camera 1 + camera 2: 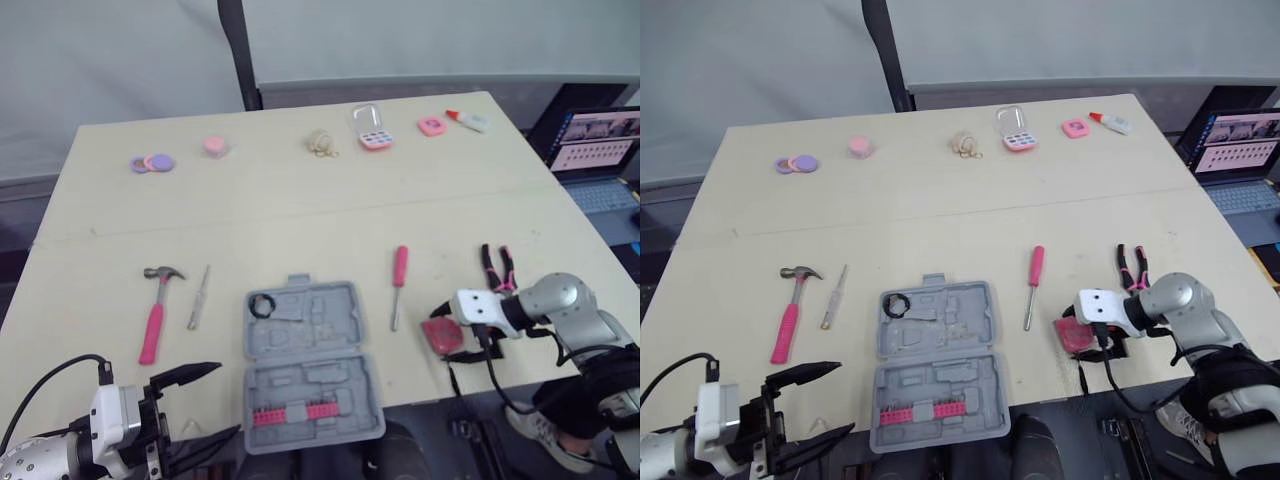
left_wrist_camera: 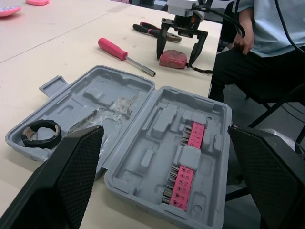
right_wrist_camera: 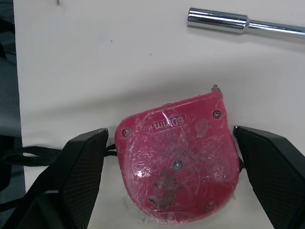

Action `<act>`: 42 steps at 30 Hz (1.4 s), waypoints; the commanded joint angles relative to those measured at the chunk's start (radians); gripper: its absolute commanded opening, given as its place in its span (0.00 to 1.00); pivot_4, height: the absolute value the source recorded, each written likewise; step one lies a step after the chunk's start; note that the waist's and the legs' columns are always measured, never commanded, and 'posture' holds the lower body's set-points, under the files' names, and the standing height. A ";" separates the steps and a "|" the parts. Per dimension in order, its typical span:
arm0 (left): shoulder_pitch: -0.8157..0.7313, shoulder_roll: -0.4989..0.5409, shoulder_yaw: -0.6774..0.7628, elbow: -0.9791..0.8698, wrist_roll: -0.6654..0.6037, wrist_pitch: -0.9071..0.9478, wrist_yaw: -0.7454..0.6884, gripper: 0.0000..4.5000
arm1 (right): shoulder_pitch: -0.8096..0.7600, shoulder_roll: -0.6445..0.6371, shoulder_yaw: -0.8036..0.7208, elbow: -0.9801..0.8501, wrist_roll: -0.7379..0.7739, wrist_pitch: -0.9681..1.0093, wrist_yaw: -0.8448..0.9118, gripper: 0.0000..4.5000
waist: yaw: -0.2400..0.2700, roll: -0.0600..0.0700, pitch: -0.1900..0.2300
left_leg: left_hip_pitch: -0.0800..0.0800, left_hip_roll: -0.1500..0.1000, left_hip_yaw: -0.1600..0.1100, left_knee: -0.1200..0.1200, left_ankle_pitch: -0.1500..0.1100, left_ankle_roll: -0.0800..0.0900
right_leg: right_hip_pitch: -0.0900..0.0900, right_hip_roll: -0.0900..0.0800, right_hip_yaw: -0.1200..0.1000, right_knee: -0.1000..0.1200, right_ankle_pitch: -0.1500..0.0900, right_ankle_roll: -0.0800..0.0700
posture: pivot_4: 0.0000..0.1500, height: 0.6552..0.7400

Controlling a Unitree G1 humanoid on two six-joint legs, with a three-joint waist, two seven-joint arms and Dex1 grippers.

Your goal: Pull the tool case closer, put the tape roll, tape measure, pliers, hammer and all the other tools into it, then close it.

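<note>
- Nearest to us, the left tool (image 1: 226, 398) hovers at the near edge of the table (image 1: 300, 220), just to the left of the case's near half. Its two black fingers are spread wide with nothing between them.
- The tool case (image 1: 310, 370) lies open and flat by the near edge. A pink bit strip (image 1: 295, 412) sits in its near half, and the black tape roll (image 1: 262, 305) lies in the left corner of its far half.
- To the right of the case, the right tool (image 2: 176, 61) points down with its fingers spread, one on each side of the red tape measure (image 3: 176, 176). The tape measure rests on the table and is not pinched.
- Left of the case lies the pink-handled hammer (image 1: 155, 315), and a thin metal tool (image 1: 198, 297) lies between the two.
- A pink-handled screwdriver (image 1: 399, 280) lies between the case and the right tool.
- The pliers (image 1: 497, 268) lie just beyond the right tool.
- Along the far edge we see a row of small pink and purple items (image 1: 152, 162) and a glue bottle (image 1: 468, 120).
</note>
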 commanded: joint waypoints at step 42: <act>-0.005 0.011 -0.009 -0.051 0.000 0.003 0.025 1.00 | -0.037 -0.017 -0.003 0.049 -0.065 -0.033 0.011 0.99 | 0.000 0.000 0.000 | 0.000 0.000 0.000 0.001 0.000 0.000 | 0.000 0.000 0.000 0.000 0.000 0.000 | 1.00 0.87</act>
